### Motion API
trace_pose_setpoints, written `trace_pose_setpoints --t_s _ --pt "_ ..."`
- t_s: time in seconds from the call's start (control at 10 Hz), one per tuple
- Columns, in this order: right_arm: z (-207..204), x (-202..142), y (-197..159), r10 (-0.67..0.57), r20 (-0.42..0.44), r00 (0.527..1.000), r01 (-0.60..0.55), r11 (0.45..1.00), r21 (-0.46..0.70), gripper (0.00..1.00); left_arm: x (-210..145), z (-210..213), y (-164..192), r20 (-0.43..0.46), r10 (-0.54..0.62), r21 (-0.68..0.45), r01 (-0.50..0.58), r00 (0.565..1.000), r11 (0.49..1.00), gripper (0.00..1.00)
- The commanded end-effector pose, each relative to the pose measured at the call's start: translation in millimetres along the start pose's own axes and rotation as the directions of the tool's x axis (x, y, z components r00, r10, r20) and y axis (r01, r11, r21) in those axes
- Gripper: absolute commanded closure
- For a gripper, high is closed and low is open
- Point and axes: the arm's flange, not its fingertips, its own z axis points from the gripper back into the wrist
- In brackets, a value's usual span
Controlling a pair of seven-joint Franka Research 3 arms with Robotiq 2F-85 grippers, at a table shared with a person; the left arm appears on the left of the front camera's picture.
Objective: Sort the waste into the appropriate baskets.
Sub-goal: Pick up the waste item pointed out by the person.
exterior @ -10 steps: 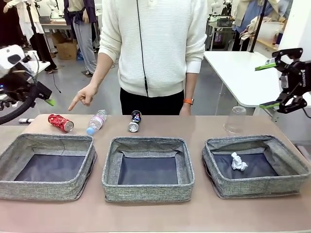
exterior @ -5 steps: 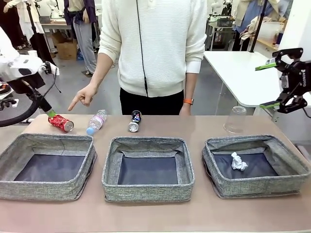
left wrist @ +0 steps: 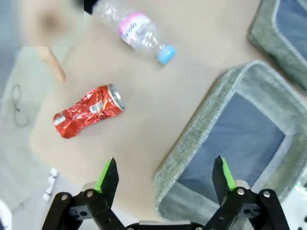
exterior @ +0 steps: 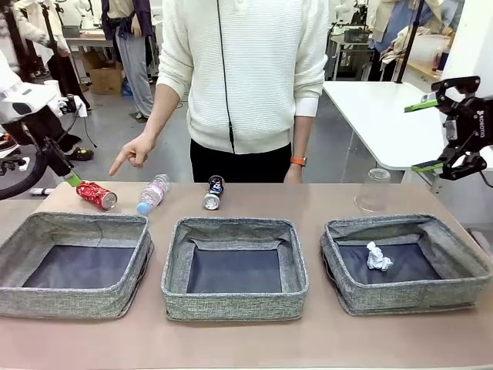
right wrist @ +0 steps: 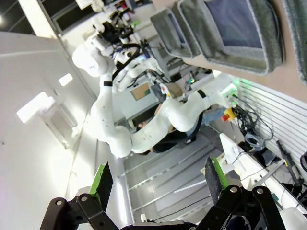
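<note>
Brown tabletop (exterior: 323,339) fills my front view, with three grey baskets in a row along its near side. I take the middle basket (exterior: 231,306) as my mark. The left basket (exterior: 69,302) sits just beside it, and the right basket (exterior: 408,297), on its other side, has the paper ball (exterior: 378,257) in it.

Just behind the middle basket lies the dark can (exterior: 213,193). Left of that lie the bottle (exterior: 152,193) and then the red can (exterior: 96,195), all on their sides. Behind and to the right, the plastic cup (exterior: 375,190) stands wide end down.

My left gripper (left wrist: 164,165) hovers wide open and empty, far left of the middle basket, near the red can. My right gripper (exterior: 422,135) hangs wide open and empty, high off to the right.

Across the table, a person's hand (exterior: 135,151) points down toward the red can.
</note>
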Motion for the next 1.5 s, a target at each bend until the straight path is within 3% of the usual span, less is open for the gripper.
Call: trace_pose_setpoints --t_s 0.0,0.1,0.2,0.3,0.4,0.7,1.1,1.4 --pt "0.0 -2.2 4.2 -0.005 -0.006 1.000 0.006 1.000 0.018 0.00 -3.9 -3.6 6.7 0.003 -0.306 0.161 0.302 0.952 0.940 0.00" --pt "0.0 -2.2 4.2 -0.005 -0.006 1.000 0.006 1.000 0.018 0.00 -4.2 -10.4 22.3 0.002 -0.421 0.098 0.419 0.907 0.903 0.00" --pt "0.0 -2.2 4.2 -0.005 -0.006 1.000 0.006 1.000 0.018 0.00 -8.4 -17.7 36.8 -0.097 -0.521 0.039 0.526 0.848 0.850 0.00" --pt "0.0 -2.2 4.2 -0.005 -0.006 1.000 0.006 1.000 0.018 0.00 -11.9 -21.1 46.4 -0.082 -0.659 -0.076 0.654 0.748 0.752 0.00" --pt "0.0 -2.2 4.2 -0.005 -0.006 1.000 0.006 1.000 0.018 0.00 -10.4 -25.6 58.3 -0.063 -0.673 -0.046 0.671 0.737 0.740 0.00" --pt "0.0 -2.2 4.2 -0.005 -0.006 1.000 0.006 1.000 0.018 0.00 5.0 -52.1 91.0 -0.041 -0.650 -0.060 0.648 0.758 0.759 0.00" --pt "0.0 -2.2 4.2 -0.005 -0.006 1.000 0.006 1.000 0.018 0.00 21.7 -94.9 125.9 -0.113 -0.579 -0.041 0.578 0.807 0.815 0.00" --pt "0.0 -2.2 4.2 -0.005 -0.006 1.000 0.006 1.000 0.018 0.00 23.9 -123.7 141.0 -0.131 -0.564 -0.077 0.558 0.816 0.826 0.00"
